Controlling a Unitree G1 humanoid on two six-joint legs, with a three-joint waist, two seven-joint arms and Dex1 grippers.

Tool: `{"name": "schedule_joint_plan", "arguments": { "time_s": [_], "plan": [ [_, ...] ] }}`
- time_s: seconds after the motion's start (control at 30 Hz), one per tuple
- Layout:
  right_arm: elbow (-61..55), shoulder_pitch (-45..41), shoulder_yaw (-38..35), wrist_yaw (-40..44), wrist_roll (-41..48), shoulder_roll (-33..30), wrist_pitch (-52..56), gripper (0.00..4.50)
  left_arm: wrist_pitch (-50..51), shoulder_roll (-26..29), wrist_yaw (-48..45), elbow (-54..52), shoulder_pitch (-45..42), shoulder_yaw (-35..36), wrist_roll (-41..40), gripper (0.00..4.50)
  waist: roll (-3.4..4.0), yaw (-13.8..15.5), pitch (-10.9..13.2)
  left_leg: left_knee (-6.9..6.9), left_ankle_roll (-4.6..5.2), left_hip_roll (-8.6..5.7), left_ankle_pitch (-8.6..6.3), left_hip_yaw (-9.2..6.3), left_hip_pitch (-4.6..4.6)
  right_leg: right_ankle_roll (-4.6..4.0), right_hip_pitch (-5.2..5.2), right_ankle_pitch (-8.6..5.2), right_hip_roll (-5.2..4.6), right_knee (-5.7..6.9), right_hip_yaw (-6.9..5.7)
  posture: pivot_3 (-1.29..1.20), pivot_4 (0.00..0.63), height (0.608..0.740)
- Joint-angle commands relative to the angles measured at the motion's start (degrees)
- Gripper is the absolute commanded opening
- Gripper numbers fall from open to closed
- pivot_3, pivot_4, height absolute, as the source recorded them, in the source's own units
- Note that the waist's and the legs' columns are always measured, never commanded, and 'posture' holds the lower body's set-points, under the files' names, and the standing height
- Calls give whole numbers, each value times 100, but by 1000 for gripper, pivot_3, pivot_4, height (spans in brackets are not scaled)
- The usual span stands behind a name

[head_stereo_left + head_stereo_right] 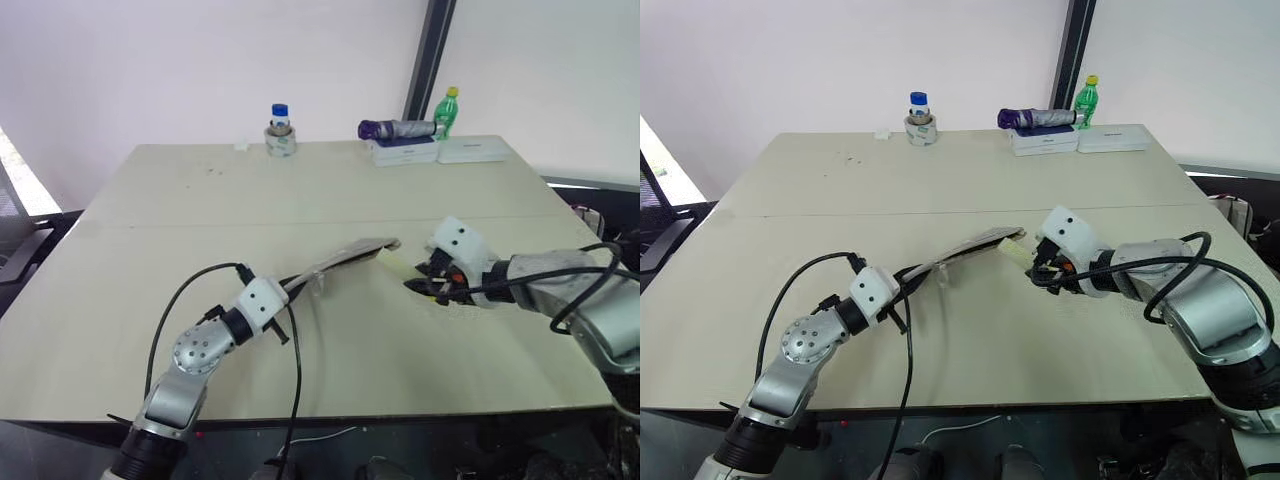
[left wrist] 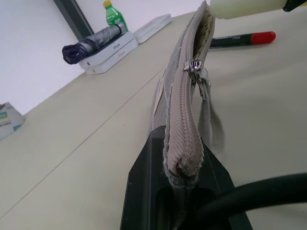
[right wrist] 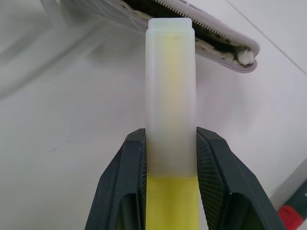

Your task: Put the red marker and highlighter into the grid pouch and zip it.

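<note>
My left gripper (image 1: 285, 292) is shut on one end of the grid pouch (image 1: 345, 258) and holds it off the table, zipper edge up. The zipper pull (image 2: 195, 67) sits partway along, and the far end gapes open. My right gripper (image 3: 170, 158) is shut on the highlighter (image 3: 170, 91) near its yellow cap. The highlighter's pale end points at the pouch's open mouth (image 3: 225, 45) and sits just in front of it. The red marker (image 2: 242, 39) lies flat on the table beside the pouch's open end, close under the right gripper (image 1: 425, 283).
At the table's far edge stand a blue-capped bottle on a tape roll (image 1: 280, 130), a folded umbrella (image 1: 397, 130) on white boxes (image 1: 405, 152), and a green bottle (image 1: 447, 112). A black cable (image 1: 297, 360) loops from the left arm over the table's near edge.
</note>
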Motion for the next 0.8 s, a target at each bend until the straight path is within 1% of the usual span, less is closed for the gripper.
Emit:
{"name": "schedule_joint_plan", "arguments": {
  "time_s": [0.03,0.2,0.33,0.43,0.57,0.67,0.8],
  "plan": [
    [12,-217,-3,-45,-13,57,61,866,-177,-3,21,-213,-44,-61,46,0,0,-3,0,0,0,0,0,0,0,0,0,0,0,0,0,0,150,740],
    [44,-268,144,-38,-39,77,161,866,-370,91,6,-208,-67,-193,252,0,0,1,0,0,0,0,0,0,0,0,0,0,0,0,0,0,150,740],
    [-78,-281,432,77,-119,-29,103,866,-717,267,-68,-151,-123,-343,570,0,0,-4,0,-1,0,0,0,0,0,0,-2,0,0,0,0,0,150,740],
    [-159,-248,805,233,-337,-246,-124,866,-1060,471,-175,-72,-180,-473,793,0,0,7,0,-1,0,0,0,0,-1,0,-2,0,-1,0,1,0,150,740],
    [-102,-286,1105,359,-576,-340,-382,866,-1346,627,-322,0,-211,-577,864,0,1,-2,0,-1,0,0,0,0,-1,0,-2,0,-1,-1,1,0,150,740],
    [-104,-409,1413,439,-778,-228,-546,866,-1585,739,-481,11,-229,-714,917,0,1,-6,0,-1,0,0,0,1,-1,0,-3,0,-1,-1,1,0,150,740],
    [-81,-587,1533,484,-849,18,-563,866,-1700,741,-568,55,-241,-804,924,0,1,-9,0,-3,0,0,0,0,-1,0,-6,0,-1,-1,0,0,150,740]
  ]
}}
